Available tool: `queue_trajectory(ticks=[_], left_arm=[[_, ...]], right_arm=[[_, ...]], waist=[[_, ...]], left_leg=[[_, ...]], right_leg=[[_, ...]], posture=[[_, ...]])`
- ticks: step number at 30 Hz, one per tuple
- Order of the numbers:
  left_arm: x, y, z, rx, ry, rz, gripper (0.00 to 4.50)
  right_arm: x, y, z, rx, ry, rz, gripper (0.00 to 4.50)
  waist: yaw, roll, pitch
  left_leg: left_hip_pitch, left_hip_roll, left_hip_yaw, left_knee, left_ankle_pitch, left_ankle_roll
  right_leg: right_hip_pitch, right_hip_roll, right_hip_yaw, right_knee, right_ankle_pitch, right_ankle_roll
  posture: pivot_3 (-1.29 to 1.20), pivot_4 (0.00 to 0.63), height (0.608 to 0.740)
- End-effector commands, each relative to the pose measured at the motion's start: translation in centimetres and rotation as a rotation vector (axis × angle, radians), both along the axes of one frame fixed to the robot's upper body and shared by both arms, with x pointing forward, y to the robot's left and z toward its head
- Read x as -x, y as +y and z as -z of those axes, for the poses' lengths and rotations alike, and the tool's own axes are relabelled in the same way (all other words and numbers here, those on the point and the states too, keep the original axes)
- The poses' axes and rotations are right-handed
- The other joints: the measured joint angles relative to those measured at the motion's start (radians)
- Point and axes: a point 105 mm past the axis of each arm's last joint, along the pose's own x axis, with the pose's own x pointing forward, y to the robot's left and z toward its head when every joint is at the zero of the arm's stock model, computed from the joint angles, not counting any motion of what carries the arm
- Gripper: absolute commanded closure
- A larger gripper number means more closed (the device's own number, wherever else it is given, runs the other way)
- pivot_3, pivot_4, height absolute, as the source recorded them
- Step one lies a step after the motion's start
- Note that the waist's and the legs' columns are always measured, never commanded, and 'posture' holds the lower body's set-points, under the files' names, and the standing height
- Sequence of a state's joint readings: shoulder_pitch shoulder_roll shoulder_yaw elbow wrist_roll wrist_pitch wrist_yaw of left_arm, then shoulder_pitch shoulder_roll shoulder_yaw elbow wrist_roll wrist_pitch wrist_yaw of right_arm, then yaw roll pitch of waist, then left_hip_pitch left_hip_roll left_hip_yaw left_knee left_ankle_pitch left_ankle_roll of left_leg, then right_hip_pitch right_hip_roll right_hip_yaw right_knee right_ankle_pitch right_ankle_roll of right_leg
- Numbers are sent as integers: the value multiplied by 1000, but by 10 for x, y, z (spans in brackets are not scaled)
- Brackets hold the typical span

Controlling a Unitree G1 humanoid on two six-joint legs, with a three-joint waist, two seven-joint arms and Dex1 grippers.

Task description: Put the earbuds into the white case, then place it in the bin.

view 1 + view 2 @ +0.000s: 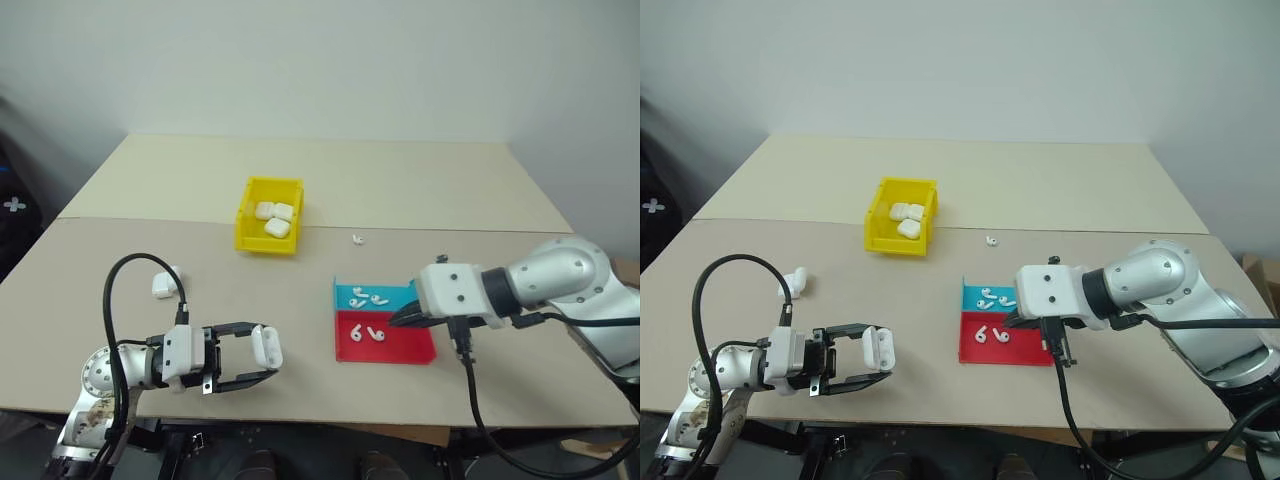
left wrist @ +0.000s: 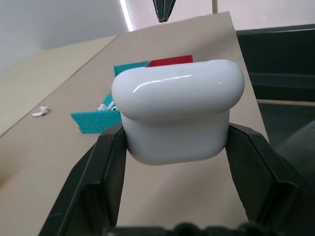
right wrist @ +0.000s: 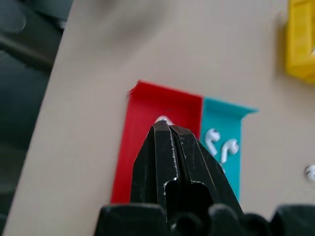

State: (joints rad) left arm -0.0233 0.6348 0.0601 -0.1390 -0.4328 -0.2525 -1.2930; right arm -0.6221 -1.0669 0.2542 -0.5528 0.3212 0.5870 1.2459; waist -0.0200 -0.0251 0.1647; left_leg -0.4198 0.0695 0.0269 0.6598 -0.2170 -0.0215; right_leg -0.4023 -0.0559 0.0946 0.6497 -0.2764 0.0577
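Earbuds (image 1: 363, 298): about six in the trays; left tool (image 1: 262, 363) grips one white case (image 1: 267, 347), right tool (image 1: 398, 321) closed.

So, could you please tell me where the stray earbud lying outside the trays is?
The tiny white glossy earbud lies alone on the tan table, right of the yellow plastic bin and beyond the blue tray.

Silver arms, white wrist blocks, looping black cables, black pincer fingers (image 1: 232, 383), seemingly ridged.
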Motion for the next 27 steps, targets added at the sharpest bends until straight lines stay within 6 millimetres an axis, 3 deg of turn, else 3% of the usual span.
queue_trajectory(ticks=[1,4,10,14,22,25,27], left_arm=[[-2,-10,-12,52,-62,11,1734],[-4,-15,-17,81,-68,12,1734],[-1,-14,-14,66,-61,22,1734],[-1,-14,-14,61,-63,18,1734],[1,-15,-18,65,-64,9,1734],[1,-15,-18,64,-63,0,1734],[1,-14,-18,64,-61,-6,1734]], right_arm=[[2,8,0,38,-11,16,4028],[-2,14,6,57,-36,31,3199],[-22,26,25,155,-271,-64,3199],[-22,36,23,145,-300,-191,3199],[-28,40,34,341,-411,-469,3199],[-32,35,38,413,-412,-541,2570],[-36,37,38,424,-417,-549,1904]], waist=[[-1,0,0],[4,0,0],[5,0,0],[5,0,0],[5,0,0],[5,0,0],[5,0,0]], left_leg=[[0,0,0,0,0,0],[0,0,0,0,0,0],[-2,0,0,0,0,0],[-2,-1,0,0,0,0],[-2,0,0,0,0,0],[-2,0,0,0,0,0],[-1,0,0,0,0,0]], right_leg=[[0,0,0,0,0,0],[0,0,0,0,0,0],[-2,0,0,0,0,0],[-1,0,0,0,0,0],[-1,0,0,0,0,0],[-1,0,0,0,0,0],[-1,0,0,0,0,0]], posture=[[0,150,740],[0,150,740],[0,150,740],[0,150,740],[0,150,740],[0,150,740],[0,150,740]])
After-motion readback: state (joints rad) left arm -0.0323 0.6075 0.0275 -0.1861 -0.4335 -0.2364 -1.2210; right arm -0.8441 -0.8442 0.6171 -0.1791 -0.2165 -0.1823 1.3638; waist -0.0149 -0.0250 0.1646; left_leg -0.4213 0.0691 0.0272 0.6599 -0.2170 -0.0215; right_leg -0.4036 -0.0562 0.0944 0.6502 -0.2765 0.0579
